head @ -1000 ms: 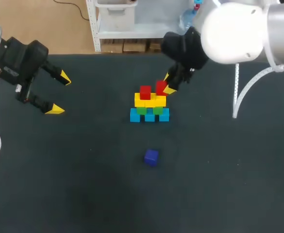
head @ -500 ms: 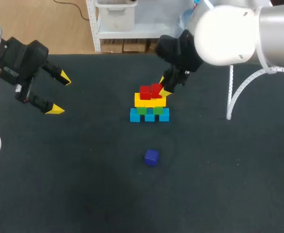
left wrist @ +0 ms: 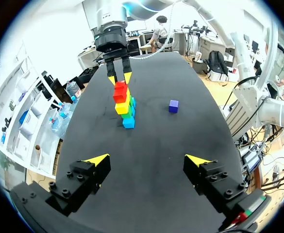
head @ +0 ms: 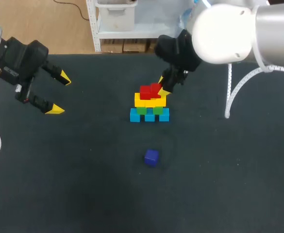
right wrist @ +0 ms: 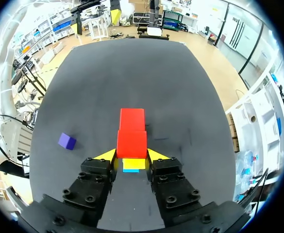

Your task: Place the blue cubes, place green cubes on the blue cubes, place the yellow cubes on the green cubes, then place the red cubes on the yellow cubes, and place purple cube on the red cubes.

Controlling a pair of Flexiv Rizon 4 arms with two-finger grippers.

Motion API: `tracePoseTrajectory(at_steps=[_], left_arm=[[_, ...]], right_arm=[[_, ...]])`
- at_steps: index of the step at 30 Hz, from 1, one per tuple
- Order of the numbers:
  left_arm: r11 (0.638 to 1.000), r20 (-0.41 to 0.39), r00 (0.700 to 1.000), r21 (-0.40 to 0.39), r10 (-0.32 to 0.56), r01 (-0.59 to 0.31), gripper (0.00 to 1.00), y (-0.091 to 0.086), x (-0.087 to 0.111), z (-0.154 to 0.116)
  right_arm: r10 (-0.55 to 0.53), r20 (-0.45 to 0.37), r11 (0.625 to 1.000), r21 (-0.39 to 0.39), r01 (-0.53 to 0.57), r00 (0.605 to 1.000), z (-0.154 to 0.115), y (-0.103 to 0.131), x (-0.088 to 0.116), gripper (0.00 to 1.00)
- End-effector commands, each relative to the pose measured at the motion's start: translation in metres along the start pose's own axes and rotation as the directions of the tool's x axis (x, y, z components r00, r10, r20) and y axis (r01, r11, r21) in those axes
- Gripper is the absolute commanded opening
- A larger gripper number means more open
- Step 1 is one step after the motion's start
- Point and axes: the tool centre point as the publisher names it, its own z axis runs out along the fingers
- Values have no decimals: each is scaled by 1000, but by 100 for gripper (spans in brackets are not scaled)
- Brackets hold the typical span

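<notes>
Right gripper [head: 161, 86] edged leftward with red cube [right wrist: 131, 143] (clamped between its jaws), left gripper [left wrist: 146, 159] gaping, empty.

This is looking like a robotics lab. Two robot arms are hanging over a table [head: 83, 189] covered in black: the left arm [head: 16, 62] at the left, the right arm [head: 229, 31] at the far right. The right gripper [head: 162, 86] is clamping a red cube [head: 156, 89] on a stack of small coloured cubes [head: 150, 108].
</notes>
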Motion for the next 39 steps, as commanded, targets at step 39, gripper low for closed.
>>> tracePoseTrajectory(at_steps=[39], left_arm=[[1000, 3, 1000, -2, 3, -3, 100, 0, 1, 0]], right_arm=[[4, 6, 1000, -16, -3, 1000, 3, -2, 2, 17]])
